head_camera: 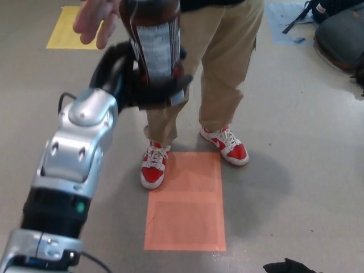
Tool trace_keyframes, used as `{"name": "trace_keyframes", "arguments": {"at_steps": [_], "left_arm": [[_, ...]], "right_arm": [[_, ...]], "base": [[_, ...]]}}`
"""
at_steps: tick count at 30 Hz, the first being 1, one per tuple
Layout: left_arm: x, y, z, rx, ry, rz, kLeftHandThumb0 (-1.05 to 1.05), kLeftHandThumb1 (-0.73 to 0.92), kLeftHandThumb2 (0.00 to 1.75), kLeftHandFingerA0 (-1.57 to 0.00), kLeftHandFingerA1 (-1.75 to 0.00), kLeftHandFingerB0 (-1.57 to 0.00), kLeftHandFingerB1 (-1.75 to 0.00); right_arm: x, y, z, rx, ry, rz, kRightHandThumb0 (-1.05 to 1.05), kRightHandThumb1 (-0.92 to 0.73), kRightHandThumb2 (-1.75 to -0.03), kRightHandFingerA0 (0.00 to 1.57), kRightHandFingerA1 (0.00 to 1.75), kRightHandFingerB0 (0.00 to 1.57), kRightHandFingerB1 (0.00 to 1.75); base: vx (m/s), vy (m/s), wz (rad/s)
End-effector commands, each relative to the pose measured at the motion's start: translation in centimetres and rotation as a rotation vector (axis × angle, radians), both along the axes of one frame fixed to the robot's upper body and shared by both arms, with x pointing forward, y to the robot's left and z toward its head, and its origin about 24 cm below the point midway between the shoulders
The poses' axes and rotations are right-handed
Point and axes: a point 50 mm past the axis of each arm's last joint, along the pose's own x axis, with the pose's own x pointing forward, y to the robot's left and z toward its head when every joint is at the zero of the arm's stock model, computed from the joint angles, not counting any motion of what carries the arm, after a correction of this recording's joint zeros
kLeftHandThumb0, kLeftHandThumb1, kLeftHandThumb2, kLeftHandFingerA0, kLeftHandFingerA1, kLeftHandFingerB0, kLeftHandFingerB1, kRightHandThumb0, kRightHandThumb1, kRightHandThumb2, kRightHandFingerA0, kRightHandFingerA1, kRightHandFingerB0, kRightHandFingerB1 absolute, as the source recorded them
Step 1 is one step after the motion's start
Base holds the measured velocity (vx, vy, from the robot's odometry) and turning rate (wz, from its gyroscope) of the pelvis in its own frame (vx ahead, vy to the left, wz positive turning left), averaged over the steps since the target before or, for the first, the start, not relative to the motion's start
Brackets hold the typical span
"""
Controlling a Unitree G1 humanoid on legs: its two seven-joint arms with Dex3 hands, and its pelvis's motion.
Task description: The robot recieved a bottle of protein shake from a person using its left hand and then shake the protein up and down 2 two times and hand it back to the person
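Note:
My left hand [145, 82] is shut on the protein shake bottle [152, 40], a dark brown bottle with a white label. The bottle stands upright near the top edge of the head view, and its cap is cut off by the frame. My silver left forearm [74, 148] reaches up from the lower left. A person's open hand [95, 20] hovers just left of the bottle, not touching it. The person stands right behind the bottle in tan trousers [222, 62] and red-and-white shoes [153, 165]. A small dark piece at the bottom edge [287, 266] may be my right hand.
An orange floor mat [185, 210] lies in front of the person's feet. A yellow mat [65, 28] lies at the top left. A dark bag [341, 31] sits at the top right on the grey floor.

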Motion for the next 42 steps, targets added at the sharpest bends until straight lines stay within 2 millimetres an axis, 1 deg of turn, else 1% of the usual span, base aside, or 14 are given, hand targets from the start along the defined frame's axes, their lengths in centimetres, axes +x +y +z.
{"name": "trace_keyframes", "arguments": {"at_steps": [1,20,21,23,24,25,27,30,31,35,36,37,38,42], "left_arm": [[0.9,0.4,0.8,-0.018,0.040,0.031,-0.08,0.77,0.79,-0.89,-1.40,-0.73,-1.13],[1.2,-0.3,1.0,-0.005,0.020,0.023,-0.11,0.73,0.77,-0.92,-1.34,-0.76,-1.07],[1.0,-0.3,1.0,0.010,0.015,0.015,-0.11,0.78,0.68,-1.00,-1.17,-0.83,-0.78],[0.9,-0.3,0.9,0.013,0.020,0.015,-0.12,0.79,0.63,-1.04,-1.11,-0.82,-0.70],[0.9,-0.2,0.8,0.024,0.028,0.015,-0.23,0.73,0.62,-0.97,-0.67,-0.61,-0.46],[0.8,-0.2,0.6,0.033,0.044,-0.024,-0.53,0.60,0.62,-0.04,-0.22,-0.09,-0.24],[0.5,-0.1,0.2,0.038,0.084,-0.140,-0.80,0.51,0.82,0.00,-0.01,0.00,0.00],[0.5,0.0,-0.1,0.032,0.106,-0.175,-0.83,0.48,0.82,0.00,0.00,0.00,0.00],[0.5,0.2,-0.3,0.046,0.113,-0.192,-0.84,0.60,0.59,0.00,0.00,0.00,0.00],[0.3,0.4,-0.4,0.058,0.108,-0.214,-0.86,0.62,0.59,0.00,0.00,0.00,0.00],[0.3,0.5,-0.3,0.062,0.106,-0.215,-0.89,0.50,0.84,0.00,0.00,0.00,0.00],[0.4,0.6,-0.3,0.065,0.103,-0.215,-0.89,0.50,0.84,0.00,0.00,0.00,0.00],[0.3,0.8,-0.5,0.069,0.111,-0.212,-0.86,0.63,0.61,0.00,0.00,0.00,0.00],[0.0,1.4,-0.9,0.081,0.118,-0.211,-0.86,0.63,0.59,0.00,0.00,0.00,0.00]], "right_arm": [[0.0,-0.4,0.1,0.006,0.005,-0.001,-0.11,-0.72,-0.62,0.88,0.49,0.74,0.45],[-0.1,-0.7,0.1,-0.002,-0.005,-0.006,-0.11,-0.69,-0.61,0.91,0.49,0.75,0.46],[-0.1,-0.7,0.1,0.002,0.000,-0.003,-0.13,-0.70,-0.61,0.90,0.49,0.75,0.46],[-0.2,-0.7,0.0,-0.002,0.005,-0.003,-0.14,-0.71,-0.61,0.90,0.49,0.75,0.45],[-0.2,-0.7,0.0,0.000,0.006,-0.005,-0.13,-0.70,-0.61,0.90,0.48,0.75,0.45],[-0.2,-0.7,0.0,0.002,0.007,-0.007,-0.14,-0.70,-0.61,0.90,0.49,0.75,0.45],[-0.3,-0.6,0.0,0.005,0.007,-0.011,-0.14,-0.70,-0.61,0.91,0.49,0.75,0.45],[-0.2,-0.6,0.0,-0.009,0.001,-0.010,-0.14,-0.70,-0.61,0.91,0.49,0.75,0.45],[-0.1,-0.6,0.1,-0.009,-0.005,-0.009,-0.15,-0.70,-0.61,0.90,0.48,0.75,0.45],[0.0,-0.6,0.2,-0.001,-0.010,-0.006,-0.13,-0.69,-0.61,0.90,0.50,0.76,0.46],[0.1,-0.5,0.2,0.006,-0.009,-0.007,-0.14,-0.71,-0.61,0.89,0.49,0.75,0.45],[0.2,-0.5,0.2,0.014,-0.002,-0.011,-0.14,-0.71,-0.61,0.89,0.49,0.75,0.45],[0.2,-0.5,0.2,0.018,-0.004,-0.011,-0.09,-0.70,-0.61,0.90,0.49,0.76,0.46],[0.2,-0.5,0.2,0.013,-0.002,-0.008,-0.11,-0.71,-0.61,0.90,0.49,0.76,0.45]], "base": [[0.00,0.000,0.00],[0.00,0.000,0.00],[0.00,0.000,0.00],[0.00,0.000,0.00],[0.00,0.000,0.00],[0.00,0.000,0.00],[0.00,0.000,0.00],[0.00,0.000,0.00],[0.00,0.000,0.00],[0.00,0.000,0.00],[0.00,0.000,0.00],[0.00,0.000,0.00],[0.00,0.000,0.00],[0.00,0.000,0.00]]}}
